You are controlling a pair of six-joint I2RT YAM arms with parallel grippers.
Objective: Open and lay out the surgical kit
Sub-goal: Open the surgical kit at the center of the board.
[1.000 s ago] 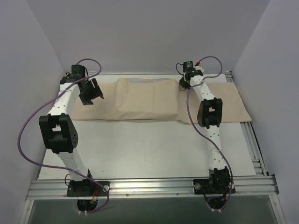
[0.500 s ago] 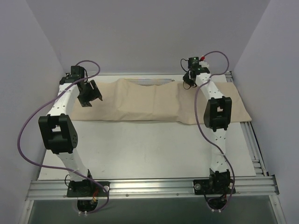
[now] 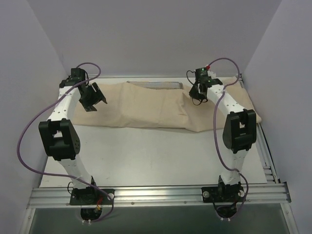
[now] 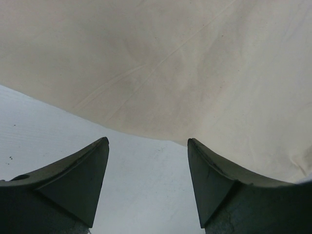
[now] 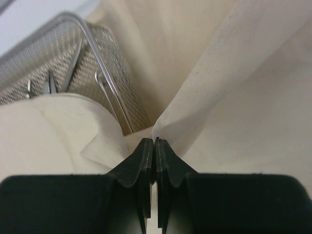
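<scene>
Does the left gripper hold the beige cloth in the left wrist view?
No, the left gripper stands open above the cloth, gripping nothing.

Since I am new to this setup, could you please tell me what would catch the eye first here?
The big beige cloth wrap stretches across the far side of the table. The right hand is shut on a fold of it, baring a corner of the wire-mesh tray underneath. The left hand hovers open over the cloth's left end.
</scene>
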